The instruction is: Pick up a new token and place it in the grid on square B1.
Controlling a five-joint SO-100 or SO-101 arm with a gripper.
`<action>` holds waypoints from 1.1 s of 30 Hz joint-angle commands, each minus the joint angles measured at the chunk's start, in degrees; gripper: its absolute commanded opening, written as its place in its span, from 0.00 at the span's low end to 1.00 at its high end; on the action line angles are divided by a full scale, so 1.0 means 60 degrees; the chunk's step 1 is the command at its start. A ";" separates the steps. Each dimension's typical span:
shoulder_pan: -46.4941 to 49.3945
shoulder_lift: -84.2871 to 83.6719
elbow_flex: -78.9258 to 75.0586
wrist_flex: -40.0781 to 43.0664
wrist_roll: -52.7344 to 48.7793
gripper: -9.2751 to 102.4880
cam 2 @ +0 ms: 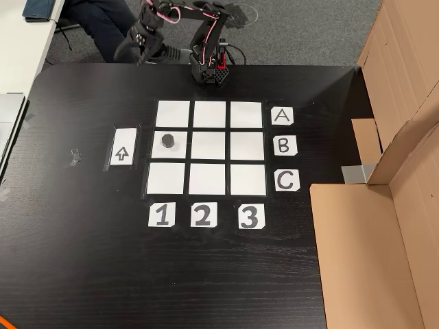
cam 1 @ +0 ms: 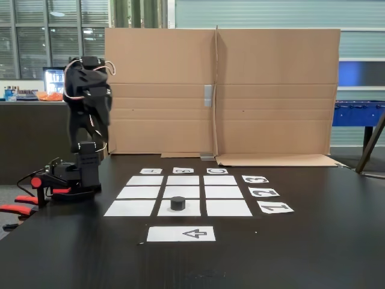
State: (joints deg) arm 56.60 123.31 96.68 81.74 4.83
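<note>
- The token [cam 2: 168, 141] lies on square B1 [cam 2: 180, 152] of the grid [cam 2: 210, 147], in the row of the label B [cam 2: 285, 145] and the column of the label 1 [cam 2: 161, 215], nearer the side of the arrow strip [cam 2: 123, 147].
- In the fixed view the token [cam 1: 177, 203] stands upright on the front middle cell.
- The arm is folded up at the table [cam 2: 82, 260] edge, well apart from the grid.
- The gripper [cam 2: 139, 49] holds nothing; its jaws are part open.
- A cardboard wall [cam 1: 222, 90] stands behind the grid.
</note>
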 commanded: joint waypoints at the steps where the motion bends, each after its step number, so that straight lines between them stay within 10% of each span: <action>1: 0.1450 0.1597 0.1318 -0.1377 -0.0073 0.33; 12: 0.3135 0.4863 0.4995 -0.3340 -0.0190 0.30; 33: 0.3296 0.8687 0.8071 -0.1011 -0.0527 0.19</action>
State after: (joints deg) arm 76.03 172.79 143.26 73.74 2.02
